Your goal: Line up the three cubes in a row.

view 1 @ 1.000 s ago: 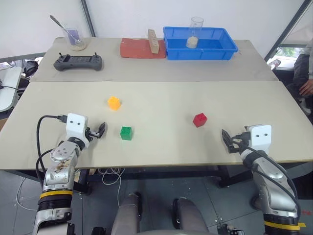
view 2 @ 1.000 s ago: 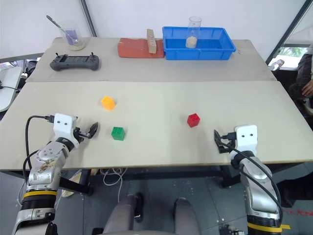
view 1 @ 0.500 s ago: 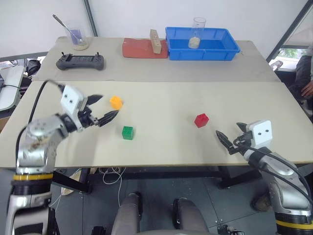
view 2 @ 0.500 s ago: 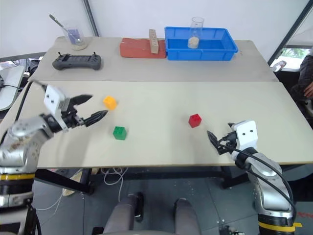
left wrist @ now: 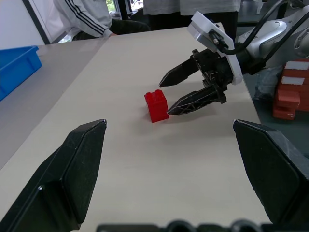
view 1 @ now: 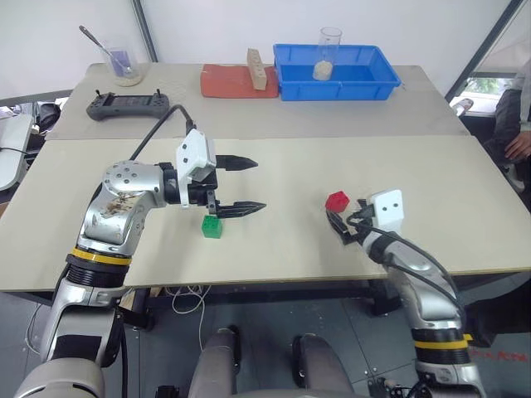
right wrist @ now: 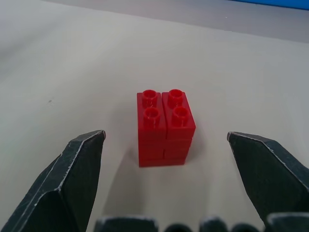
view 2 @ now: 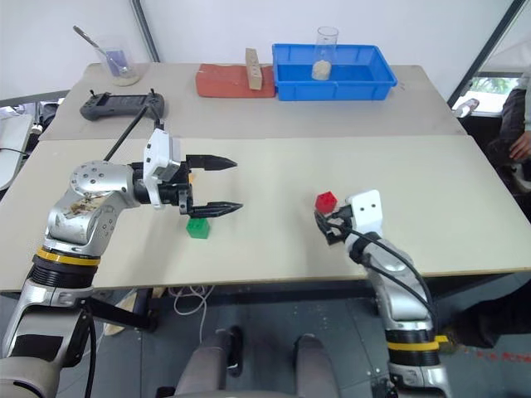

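While both arms reach over the table, two grippers show, fingers spread wide and empty: left gripper raised above the green cube, right gripper just short of the red cube. Three cubes are expected; the yellow-orange cube is mostly hidden behind the left gripper.

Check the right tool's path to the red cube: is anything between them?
Nothing visible. The right tool is open and faces the red cube, with bare table between its fingers and the cube. The cube stands alone just ahead, not yet between the fingers.
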